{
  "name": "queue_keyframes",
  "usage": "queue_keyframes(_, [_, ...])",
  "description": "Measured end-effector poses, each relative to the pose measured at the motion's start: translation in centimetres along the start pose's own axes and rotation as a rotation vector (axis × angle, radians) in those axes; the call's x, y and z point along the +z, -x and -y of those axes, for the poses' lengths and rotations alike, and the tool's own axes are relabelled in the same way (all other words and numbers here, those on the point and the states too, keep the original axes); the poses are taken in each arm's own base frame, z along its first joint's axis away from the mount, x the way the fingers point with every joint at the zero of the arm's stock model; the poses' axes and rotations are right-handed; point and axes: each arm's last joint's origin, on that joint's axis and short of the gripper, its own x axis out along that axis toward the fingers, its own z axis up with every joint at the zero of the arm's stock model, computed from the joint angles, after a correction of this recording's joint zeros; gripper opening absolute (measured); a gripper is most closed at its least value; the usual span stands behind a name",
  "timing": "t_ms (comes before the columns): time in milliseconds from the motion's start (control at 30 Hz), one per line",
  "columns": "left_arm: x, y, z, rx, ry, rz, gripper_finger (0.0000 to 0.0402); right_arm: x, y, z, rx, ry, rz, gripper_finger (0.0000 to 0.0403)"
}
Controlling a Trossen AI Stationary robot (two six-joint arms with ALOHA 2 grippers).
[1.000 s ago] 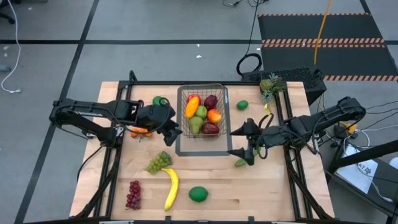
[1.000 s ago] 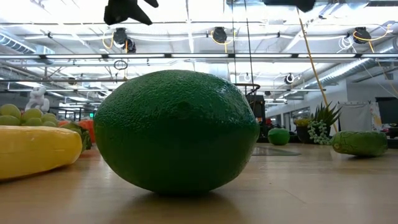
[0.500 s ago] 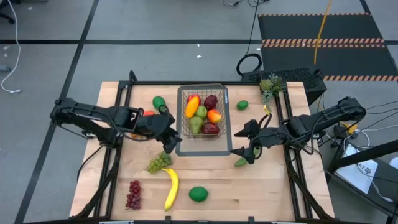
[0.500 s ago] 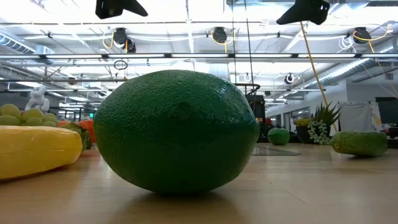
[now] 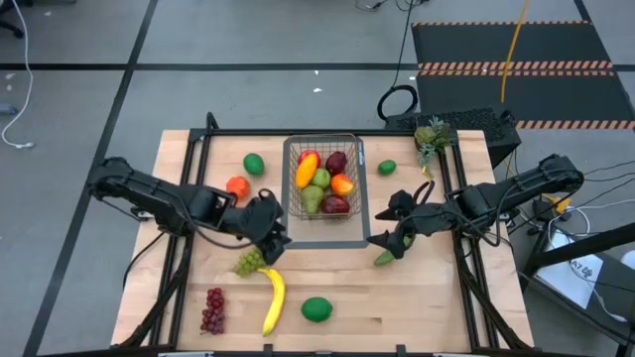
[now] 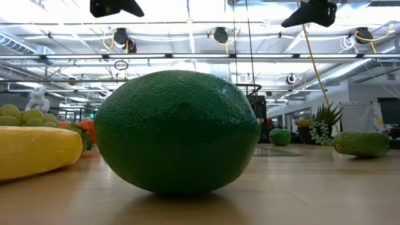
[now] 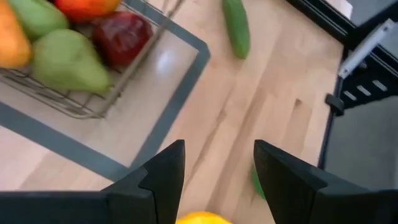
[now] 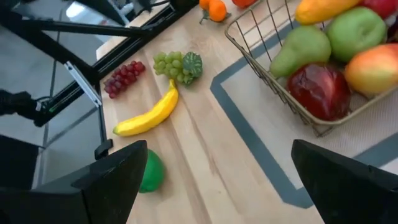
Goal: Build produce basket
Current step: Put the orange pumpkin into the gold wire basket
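free: bare board point(image 5: 437, 297) right of lime point(image 5: 317, 308) | blocked: banana point(image 5: 273, 300), green grapes point(image 5: 251, 260)

A robotics lab: wooden bench point(image 5: 417, 297) on taped grey floor point(image 5: 198, 50), ceiling trusses point(image 6: 200, 56), trailing cables point(image 5: 20, 109).

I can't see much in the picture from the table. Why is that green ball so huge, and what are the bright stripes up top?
Low view: the lime lies right by the camera, filling the middle and hiding the table behind it; the bright stripes are ceiling lights glaring. High view: the same lime looks small.
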Motion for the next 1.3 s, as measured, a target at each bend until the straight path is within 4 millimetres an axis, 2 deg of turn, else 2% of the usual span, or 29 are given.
queue_keyframes(233, [-1.4,-0.9,1.2,-0.003,0.033,-0.046,0.0193,-0.3,0.0,0.3,-0.032,-0.165,-0.023,0.0392])
queue_keyframes(367, [-1.4,-0.7,1.4,-0.011,0.085,-0.036,0.0193,-0.6,0.0,0.8,-0.086,-0.289,-0.052,0.0392])
queue_keyframes(500, [-1.2,-0.8,1.2,0.022,0.110,0.003,0.0193,-0.9,0.1,1.3,-0.143,-0.394,-0.071,0.0392])
queue_keyframes(700, [-0.5,-1.0,0.2,0.068,0.173,0.008,0.0193,-0.9,0.1,1.3,-0.142,-0.427,-0.070,0.0392])
queue_keyframes(933, [0.6,-1.0,-2.4,0.185,0.245,-0.033,0.0193,-0.9,0.1,1.3,-0.138,-0.404,-0.070,0.0392])
queue_keyframes(1200, [2.0,-0.6,-8.0,0.378,0.369,-0.215,0.0194,-0.3,-0.2,1.9,-0.145,-0.159,-0.083,0.0392])
queue_keyframes(1300, [2.5,0.0,-10.4,0.457,0.443,-0.294,0.0206,0.1,-0.3,2.4,-0.164,-0.074,-0.090,0.0392])
